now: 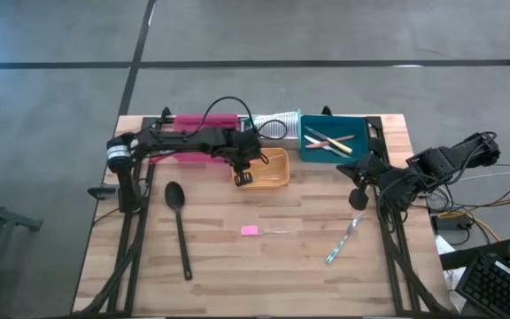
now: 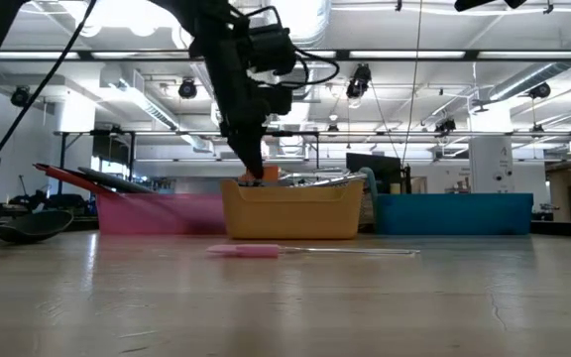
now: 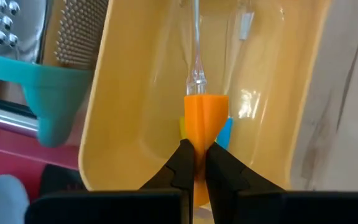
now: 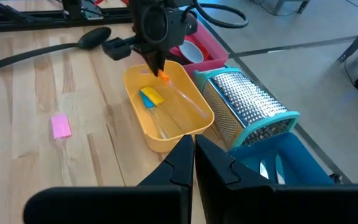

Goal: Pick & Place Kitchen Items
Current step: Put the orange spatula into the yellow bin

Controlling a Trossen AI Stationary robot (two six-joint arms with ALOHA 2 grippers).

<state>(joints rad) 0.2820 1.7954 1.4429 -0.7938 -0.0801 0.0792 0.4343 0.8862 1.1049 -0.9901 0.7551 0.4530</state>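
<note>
One orange-handled piece point(image 3: 206, 121) is clamped in the left gripper point(image 3: 194, 163) jaws above the yellow tray point(image 1: 277, 177); it should be lowered flat beside the yellow piece point(image 4: 151, 96) before release, right gripper point(image 4: 193, 152) parked shut at the counter's right edge

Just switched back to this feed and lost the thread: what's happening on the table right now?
The left gripper is shut on an orange-handled tool with a clear stem and holds it over the orange tray, which already has a yellow and blue piece inside. The right gripper is shut and waits at the table's right side. A black spoon, a pink piece with a clear stem and a green-handled knife lie loose on the table. The teal tray holds a few knives.
</note>
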